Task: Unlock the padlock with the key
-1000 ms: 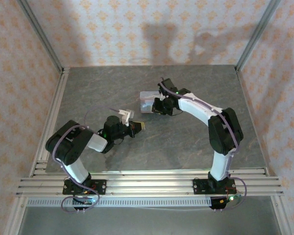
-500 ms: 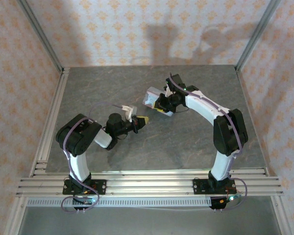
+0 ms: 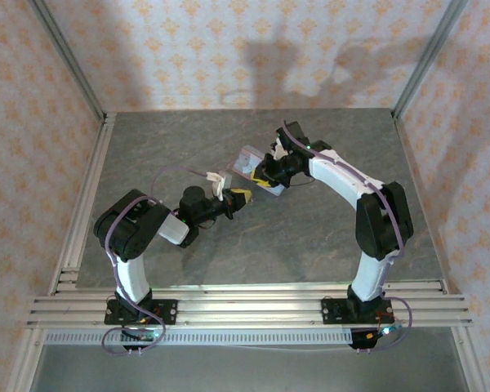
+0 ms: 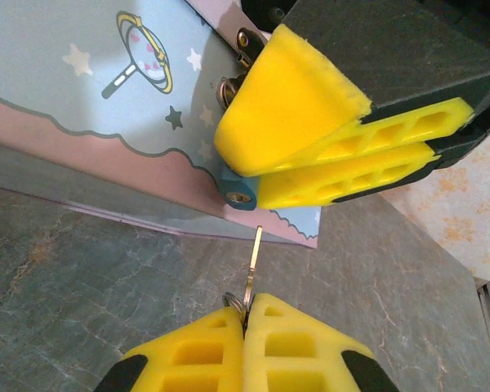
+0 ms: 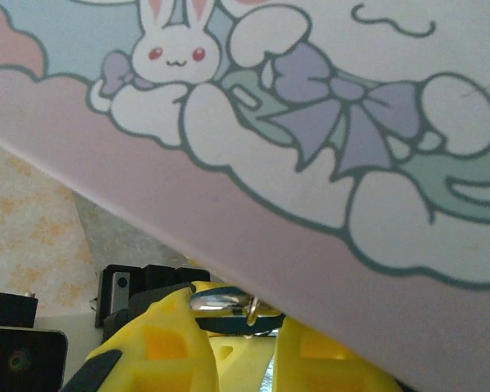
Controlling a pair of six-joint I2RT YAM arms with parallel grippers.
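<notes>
In the left wrist view my left gripper is shut on the key, a thin pale sliver on a small ring. Its blade points up at the padlock, whose blue body peeks out from the yellow fingers of the right gripper. A small gap separates the key's tip from the padlock. In the right wrist view my right gripper is shut on the padlock, its silver shackle showing. From above, the left gripper sits just below-left of the right gripper.
The pale-blue tin with the cartoon lid is tilted right behind the padlock, its lid close over the right fingers. It lies mid-table. Grey stone tabletop spreads around; patterned walls and metal rails bound it.
My left gripper has moved up and right with the key, closing on the padlock. The right gripper has shifted with the padlock, and the tin now sits tilted.
</notes>
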